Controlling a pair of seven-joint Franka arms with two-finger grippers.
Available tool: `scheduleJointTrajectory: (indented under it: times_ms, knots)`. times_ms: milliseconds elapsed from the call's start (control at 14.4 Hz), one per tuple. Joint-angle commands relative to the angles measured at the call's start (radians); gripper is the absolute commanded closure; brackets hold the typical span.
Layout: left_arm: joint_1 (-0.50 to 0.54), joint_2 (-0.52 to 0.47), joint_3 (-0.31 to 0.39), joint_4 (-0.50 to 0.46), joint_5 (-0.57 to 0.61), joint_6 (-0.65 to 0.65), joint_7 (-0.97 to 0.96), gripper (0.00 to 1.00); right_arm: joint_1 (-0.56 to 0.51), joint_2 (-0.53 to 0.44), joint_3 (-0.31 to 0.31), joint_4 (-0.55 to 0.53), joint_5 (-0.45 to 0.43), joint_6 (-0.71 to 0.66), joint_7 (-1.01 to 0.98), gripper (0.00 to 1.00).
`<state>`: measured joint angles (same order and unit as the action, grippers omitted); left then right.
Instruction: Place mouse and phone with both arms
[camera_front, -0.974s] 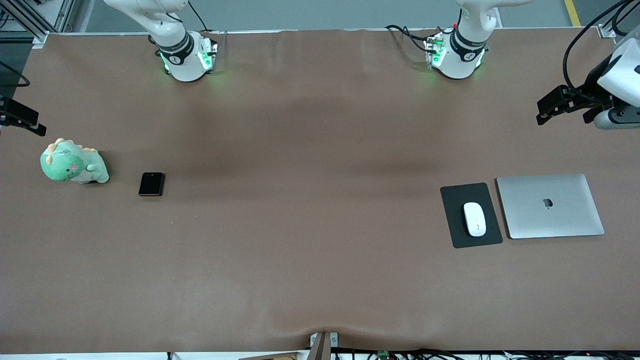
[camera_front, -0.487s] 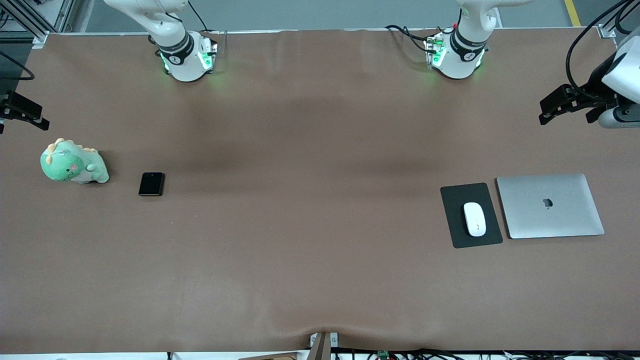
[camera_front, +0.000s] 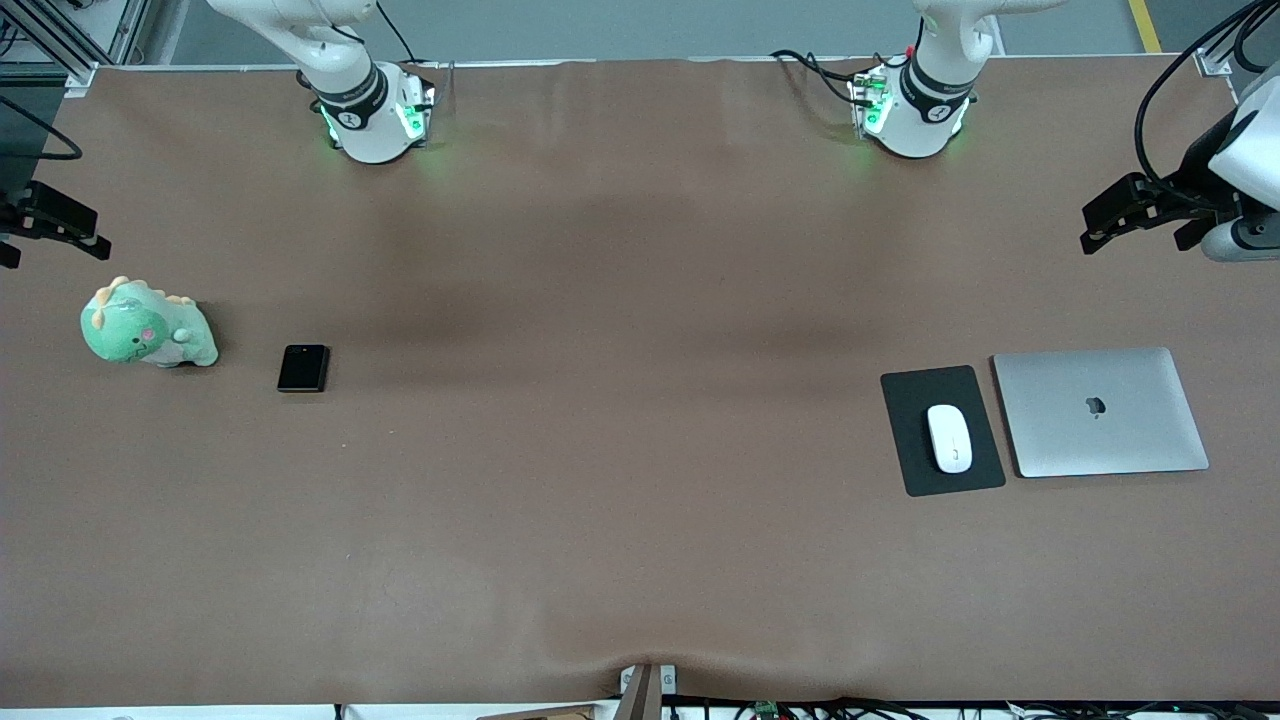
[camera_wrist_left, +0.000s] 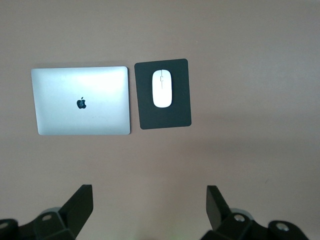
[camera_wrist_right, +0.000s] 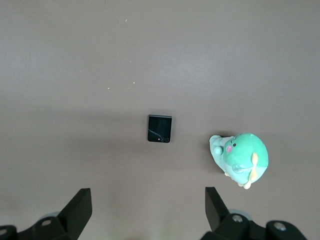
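On a flat dark pad (camera_front: 942, 430), the glossy oval mouse (camera_front: 949, 438).

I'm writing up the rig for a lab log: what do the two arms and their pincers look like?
Both arms are glossy white with black joint bands. Their round bases glow green, the left arm's base trailing black cables, the right arm's base likewise. The left pincer and right pincer are matte black, with two angular fingers each, set wide apart.
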<state>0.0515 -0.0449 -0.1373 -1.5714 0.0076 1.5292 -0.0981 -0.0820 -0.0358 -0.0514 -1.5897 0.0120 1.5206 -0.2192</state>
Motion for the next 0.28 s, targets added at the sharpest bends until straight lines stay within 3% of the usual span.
scheduleJointTrajectory:
  times_ms: [0,209]
  knots:
    - [0.001,0.008,0.002,0.024,-0.017,-0.015,0.017,0.00,-0.001,-0.033,0.002,-0.032,-0.021,-0.003,-0.002,0.00]
    - [0.001,0.008,0.002,0.024,-0.017,-0.015,0.017,0.00,-0.001,-0.033,0.002,-0.032,-0.021,-0.011,-0.002,0.00]
